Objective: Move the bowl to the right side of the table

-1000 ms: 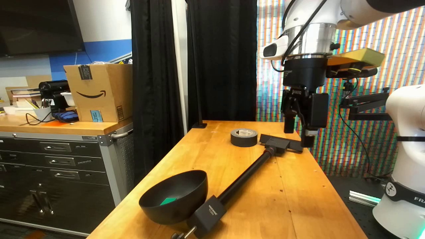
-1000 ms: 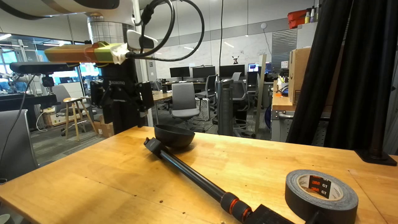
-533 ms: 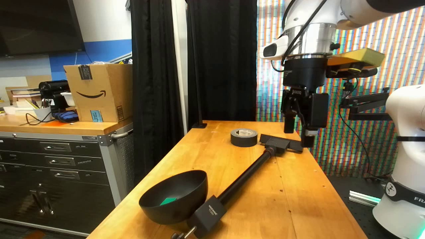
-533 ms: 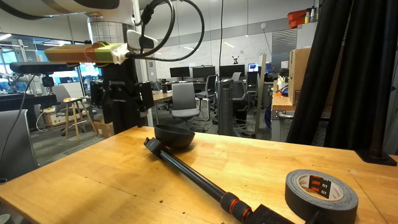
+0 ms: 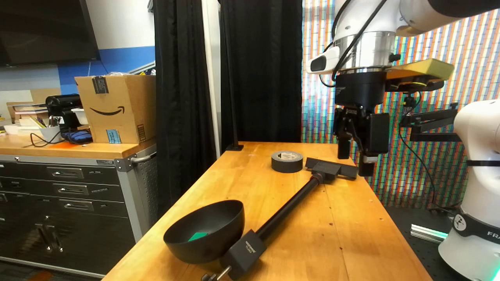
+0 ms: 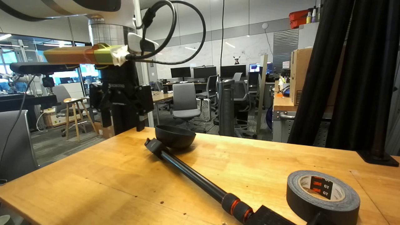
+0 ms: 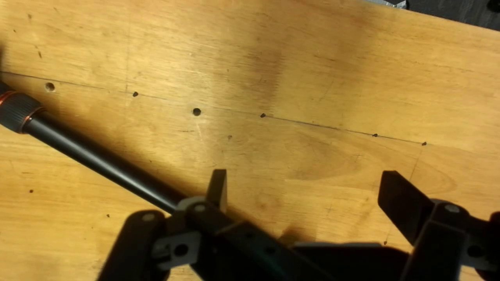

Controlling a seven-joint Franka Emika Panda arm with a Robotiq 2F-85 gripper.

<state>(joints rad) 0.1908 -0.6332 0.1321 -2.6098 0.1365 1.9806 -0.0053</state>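
Observation:
The black bowl (image 5: 211, 218) stands near the table's end in an exterior view, with a green patch inside and its rim slanted. It also shows in an exterior view (image 6: 175, 137), and is out of view in the wrist view. The wooden table (image 5: 300, 242) carries it. My gripper (image 5: 355, 162) hangs beside the table's edge in that view, well away from the bowl. It also shows in an exterior view (image 6: 123, 125). In the wrist view the gripper (image 7: 304, 173) points at bare wood, with its fingers (image 7: 402, 203) wide apart and nothing between them.
A long black flat-headed tool (image 5: 287, 210) lies along the table, one end close against the bowl. It also shows in the wrist view (image 7: 101, 158). A tape roll (image 6: 323, 200) stands by the tool's flat head. A black post base (image 6: 378, 157) stands at the table's edge.
My gripper has moved down a little over the last half second. It was still before that and has stayed open. The bowl, tool and tape roll have not moved.

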